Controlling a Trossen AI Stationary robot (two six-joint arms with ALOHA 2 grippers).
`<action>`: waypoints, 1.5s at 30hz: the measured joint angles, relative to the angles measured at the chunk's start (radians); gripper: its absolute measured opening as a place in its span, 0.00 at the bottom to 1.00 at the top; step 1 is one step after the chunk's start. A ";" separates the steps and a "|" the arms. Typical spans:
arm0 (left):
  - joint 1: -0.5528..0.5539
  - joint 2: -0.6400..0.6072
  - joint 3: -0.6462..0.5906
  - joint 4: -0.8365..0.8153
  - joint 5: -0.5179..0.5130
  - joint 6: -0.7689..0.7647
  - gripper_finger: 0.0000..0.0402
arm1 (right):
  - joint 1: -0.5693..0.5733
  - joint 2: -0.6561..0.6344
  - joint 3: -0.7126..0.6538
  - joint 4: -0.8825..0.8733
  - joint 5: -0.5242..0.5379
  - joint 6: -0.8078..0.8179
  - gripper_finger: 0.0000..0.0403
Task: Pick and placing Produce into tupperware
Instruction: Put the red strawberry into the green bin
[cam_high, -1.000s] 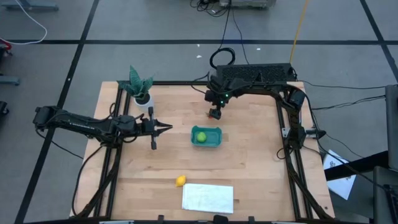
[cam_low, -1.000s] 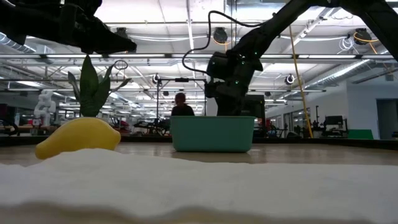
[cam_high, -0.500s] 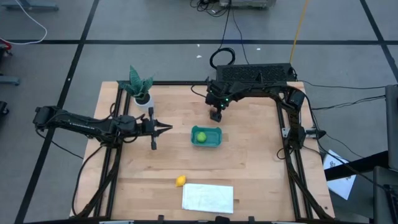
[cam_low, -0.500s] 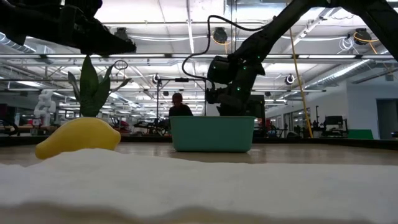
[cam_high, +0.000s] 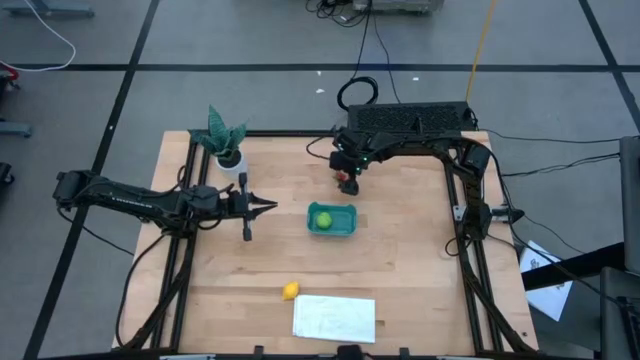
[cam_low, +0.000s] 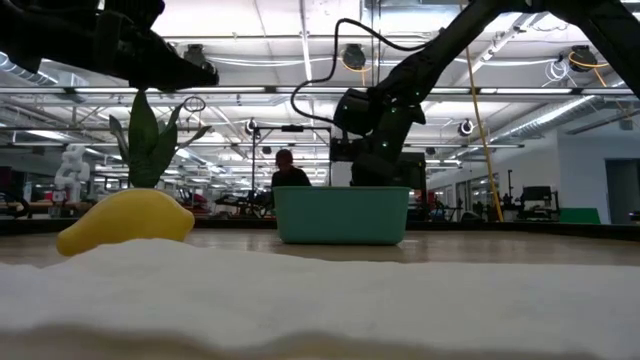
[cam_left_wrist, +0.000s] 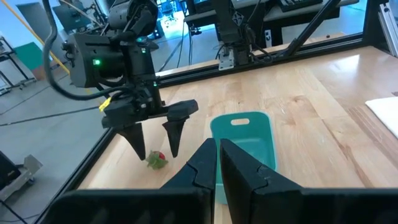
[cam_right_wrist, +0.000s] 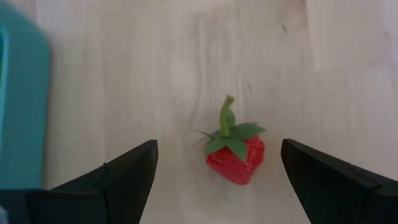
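The red strawberry-like piece (cam_right_wrist: 236, 158) lies on the wood just beyond the far side of the teal tub (cam_high: 340, 226). My right gripper (cam_right_wrist: 219, 148) hangs open above it, one finger on either side, touching nothing; the left wrist view shows it (cam_left_wrist: 155, 140) over the red piece (cam_left_wrist: 157, 160). The lime-green piece (cam_high: 323, 219) sits inside the tub. The yellow lemon (cam_high: 290, 291) rests on the table near the front edge. My left gripper (cam_high: 272, 207) waits shut, left of the tub.
A white sheet (cam_high: 334, 317) lies at the near edge beside the lemon. A potted plant (cam_high: 225, 140) stands at the far left corner. Bare wood spreads between the tub and the right frame rail (cam_high: 462, 215). A person shows in the room behind (cam_low: 288, 172).
My right gripper has shifted slightly over the spot beyond the tub, and the red piece, covered by it a second ago in the high view, now shows beneath it. The left arm and the other pieces have stayed put.
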 joint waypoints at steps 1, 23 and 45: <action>0.000 0.000 0.000 -0.002 0.000 0.000 0.06 | 0.000 0.000 0.000 0.002 0.000 -0.037 0.83; 0.000 0.000 0.000 -0.044 0.000 -0.008 0.06 | -0.011 0.008 -0.055 0.086 0.017 -0.250 0.83; 0.000 0.000 0.001 -0.046 0.000 -0.007 0.06 | -0.016 0.057 -0.045 0.093 -0.041 -0.198 0.51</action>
